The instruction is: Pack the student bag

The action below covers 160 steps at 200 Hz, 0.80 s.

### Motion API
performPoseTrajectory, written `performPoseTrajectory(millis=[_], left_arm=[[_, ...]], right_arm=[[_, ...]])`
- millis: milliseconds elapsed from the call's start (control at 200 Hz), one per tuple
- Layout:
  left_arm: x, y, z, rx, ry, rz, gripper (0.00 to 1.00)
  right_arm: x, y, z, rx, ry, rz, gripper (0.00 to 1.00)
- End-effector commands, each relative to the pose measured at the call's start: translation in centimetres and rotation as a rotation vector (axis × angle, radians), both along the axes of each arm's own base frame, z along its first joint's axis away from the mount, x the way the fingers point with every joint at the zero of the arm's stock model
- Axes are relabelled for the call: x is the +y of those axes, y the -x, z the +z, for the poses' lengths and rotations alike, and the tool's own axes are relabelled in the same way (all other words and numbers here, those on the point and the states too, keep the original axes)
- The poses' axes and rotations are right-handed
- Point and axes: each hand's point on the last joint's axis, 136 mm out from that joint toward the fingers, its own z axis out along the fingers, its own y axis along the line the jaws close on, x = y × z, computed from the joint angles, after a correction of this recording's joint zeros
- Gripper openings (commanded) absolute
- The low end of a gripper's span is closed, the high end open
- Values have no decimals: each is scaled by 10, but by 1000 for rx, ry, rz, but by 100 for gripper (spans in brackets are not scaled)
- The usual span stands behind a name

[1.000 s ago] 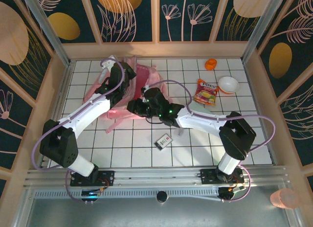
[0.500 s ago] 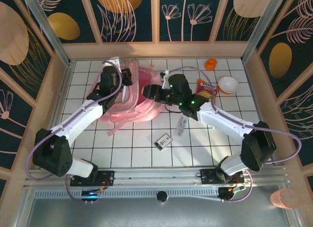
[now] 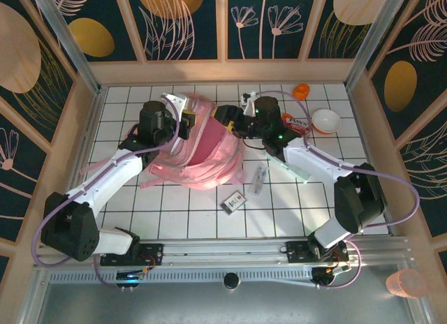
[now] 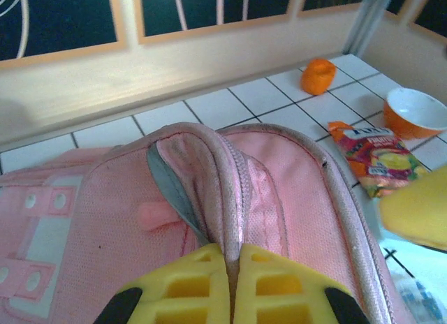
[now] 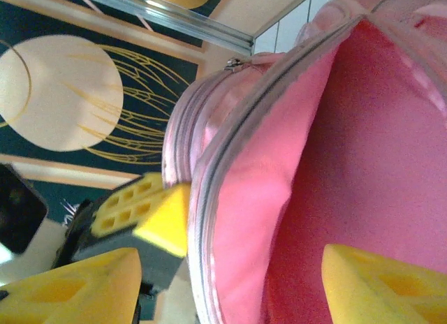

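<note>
The student bag (image 3: 202, 153) is a large pink backpack lying at the table's middle left, its mouth held wide so the darker pink lining (image 5: 377, 128) shows. My left gripper (image 3: 183, 119) is at the far left side of the mouth, its yellow fingers (image 4: 199, 285) shut on the zip rim (image 4: 234, 191). My right gripper (image 3: 228, 119) is at the opposite side of the mouth. It stands open, with one finger (image 5: 77, 289) outside the rim and the other inside against the lining. In the right wrist view the left gripper's finger (image 5: 147, 209) shows behind the rim.
A snack packet (image 3: 299, 126), a white and orange bowl (image 3: 326, 119) and a small orange object (image 3: 301, 91) lie at the back right. A clear tube (image 3: 258, 179) and a small card (image 3: 234, 200) lie just in front of the bag. Wooden walls ring the tiles.
The right arm swung from the table's middle to the back, to the bag's far right rim. The left gripper pulled its rim toward the front and the bag's mouth spread wider.
</note>
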Motion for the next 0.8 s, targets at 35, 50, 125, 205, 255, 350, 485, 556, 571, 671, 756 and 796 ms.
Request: performPoseTrajectory(millis=[35, 50, 125, 205, 255, 350, 485, 556, 571, 671, 756, 796], left_arm=[[-19, 14, 48, -200, 22, -162, 0], [-19, 15, 45, -196, 17, -168, 0], [-21, 18, 35, -177, 2, -188, 0], [-21, 18, 26, -162, -21, -194, 0], [-20, 18, 22, -154, -32, -194, 0], [-21, 22, 4, -111, -49, -213, 1], [-27, 28, -3, -63, -37, -256, 34], [-24, 30, -8, -16, -44, -244, 48], [-24, 29, -4, -18, -45, -238, 50], [-14, 33, -9, 35, -55, -193, 61], [3, 33, -3, 43, -43, -96, 64], [15, 34, -11, 65, -41, -30, 65]], right_arm=[[14, -11, 7, 78, -133, -44, 71], [15, -12, 7, 82, -141, -47, 72], [20, -14, 3, 109, -169, -56, 74], [26, -14, 4, 117, -203, -51, 76], [28, -14, 3, 119, -210, -51, 76], [33, -14, 2, 119, -212, -54, 77], [43, -16, -15, 173, -184, -55, 77], [47, -16, -29, 206, -136, -69, 77], [48, -15, -33, 215, -119, -75, 77], [54, -11, -52, 243, -59, -104, 76], [58, -9, -63, 263, -20, -108, 74], [60, -10, -69, 267, 12, -115, 73]])
